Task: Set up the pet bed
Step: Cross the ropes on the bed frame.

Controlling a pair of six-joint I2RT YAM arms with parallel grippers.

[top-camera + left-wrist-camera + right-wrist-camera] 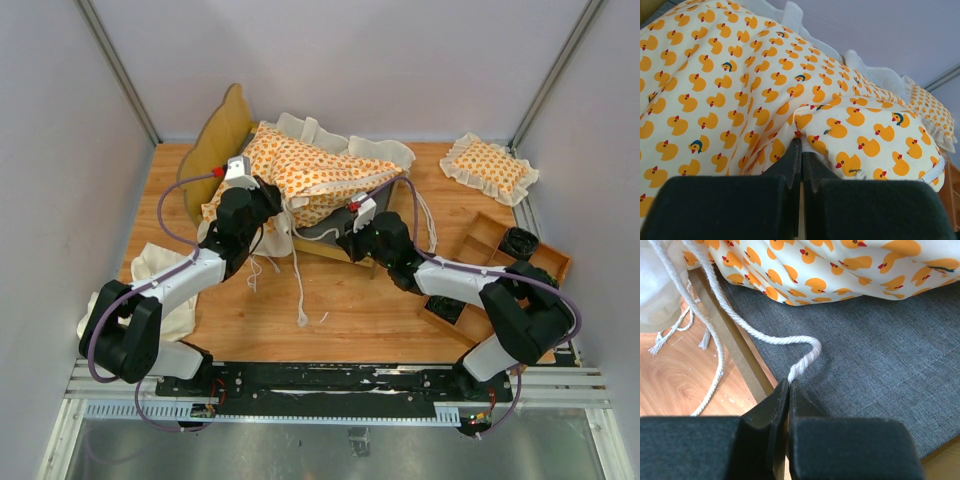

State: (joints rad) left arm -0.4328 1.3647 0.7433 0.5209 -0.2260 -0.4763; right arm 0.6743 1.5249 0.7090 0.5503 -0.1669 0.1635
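Note:
The light-wood bed frame's headboard (pixel 222 140) stands at the back left. The big duck-patterned cushion (pixel 300 170) lies bunched over the frame. My left gripper (pixel 264 203) is shut on a fold of the cushion (pixel 740 90); in the left wrist view the fabric is pinched at the tips of the gripper (pixel 801 146). My right gripper (pixel 357 238) is at the frame's near edge. It (pixel 789 383) is shut on a white tie string (pixel 807 354) that lies across the grey fabric base (pixel 880 370). The cushion's edge (pixel 815 270) hangs just beyond.
The small square duck pillow (pixel 490 168) lies at the back right. A plain cream cloth (pixel 160 275) is under the left arm. A wooden compartment tray (pixel 500 245) sits at the right. Loose tie strings (pixel 299 290) trail over the table in front of the bed.

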